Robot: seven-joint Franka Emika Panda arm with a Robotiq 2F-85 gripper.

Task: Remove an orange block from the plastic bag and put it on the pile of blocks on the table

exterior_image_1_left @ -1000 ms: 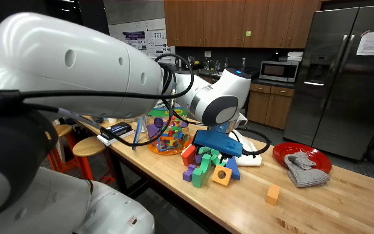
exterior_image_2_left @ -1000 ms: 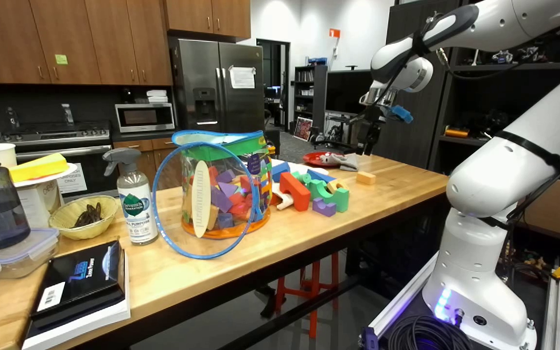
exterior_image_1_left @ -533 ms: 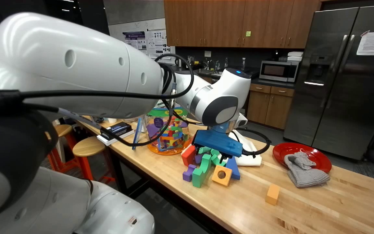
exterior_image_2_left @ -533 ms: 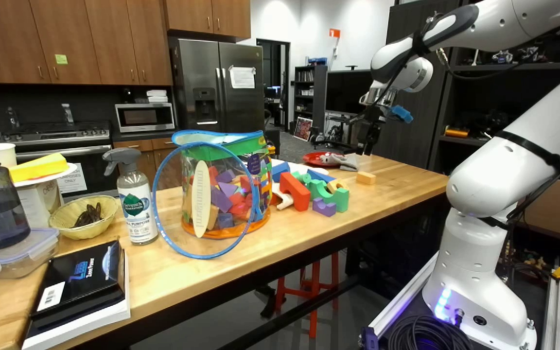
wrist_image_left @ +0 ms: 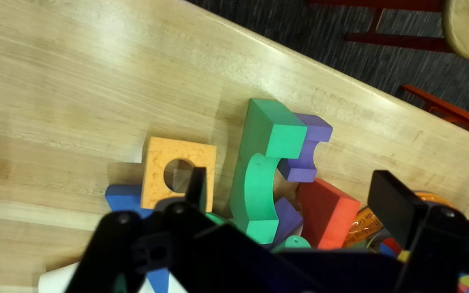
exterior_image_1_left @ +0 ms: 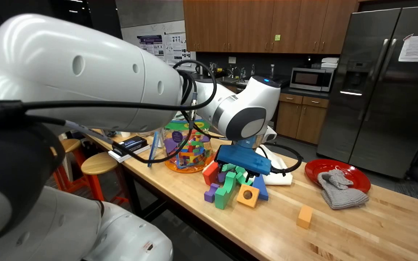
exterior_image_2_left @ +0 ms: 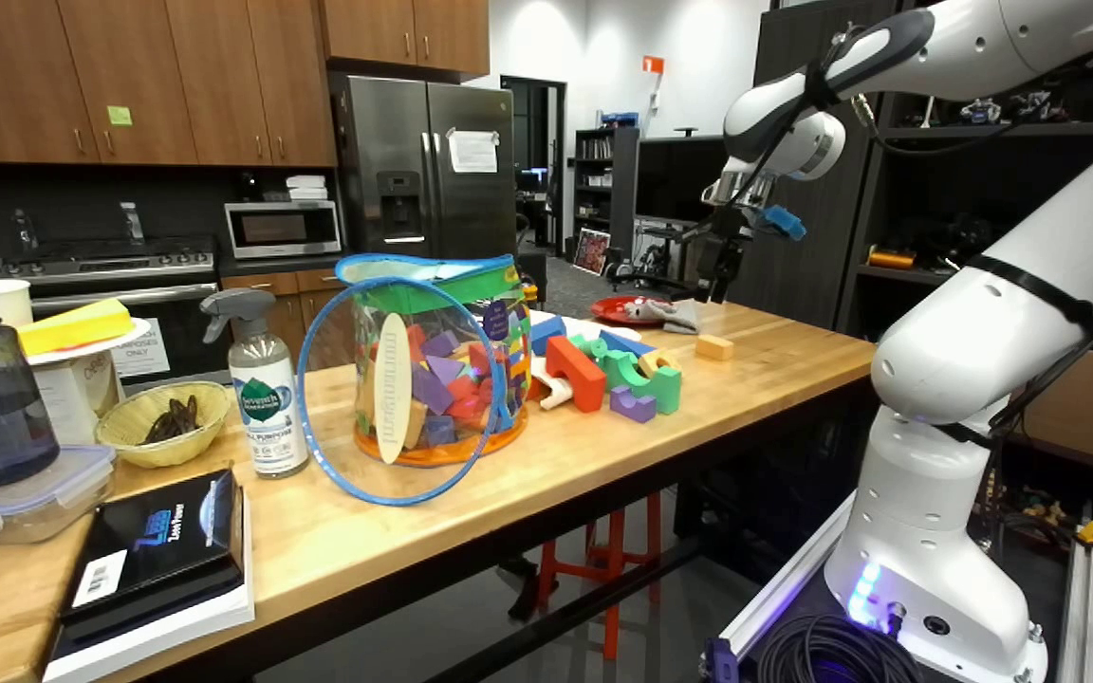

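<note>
Progress hard to call. Gripper hung over the pile of blocks, jaws spread wide, nothing held as far as visible. Plastic bag stood upright just beside the pile, many blocks showing through, its blue-ringed flap hanging down, so the top was probably undone. 2 orange blocks sat outside it: a holed square block at the pile's edge, a plain block well apart on the table. If the holed square block was the target, placing looked done; otherwise the full pick and drop remained. The views didn't show which.

Blocks looked like matte foam, probably light and squashy; the holed face was mottled. Green block had a scooped curve, purple block a notch. Bag plastic clear, shiny; table smooth, pale striped wood.
</note>
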